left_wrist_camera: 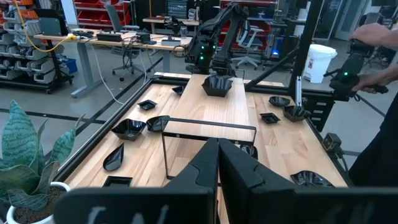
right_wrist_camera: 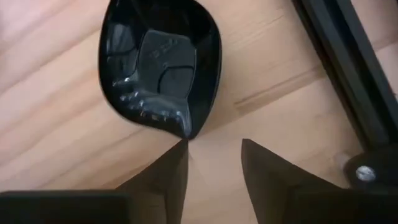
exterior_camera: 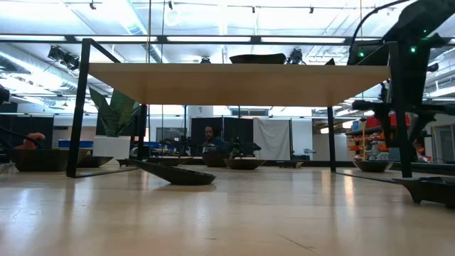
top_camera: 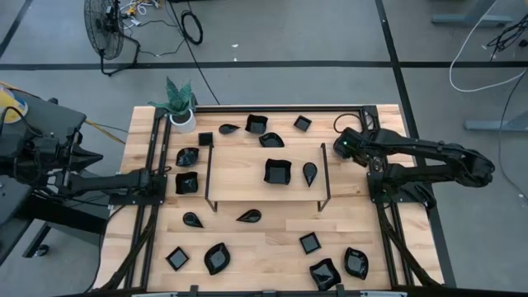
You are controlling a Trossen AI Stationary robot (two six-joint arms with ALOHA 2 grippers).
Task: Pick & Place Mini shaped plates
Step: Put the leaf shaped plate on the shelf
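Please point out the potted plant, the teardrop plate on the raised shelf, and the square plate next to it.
potted plant (top_camera: pixel 181 116), high view, on the white pot.
teardrop plate (top_camera: pixel 309 172), high view, on its centre.
square plate (top_camera: pixel 277 172), high view, on its hollow middle.

A raised wooden shelf (top_camera: pixel 264 169) on thin black legs (top_camera: pixel 208 177) takes up the middle of the worktop (top_camera: pixel 272 239); two small black dishes (top_camera: pixel 277 172) sit on it, with open wood around them. Dishes crowd the far edge beside the potted plant (top_camera: pixel 180 106), and more dot the near edge. The bare strip just in front of the shelf is passable.
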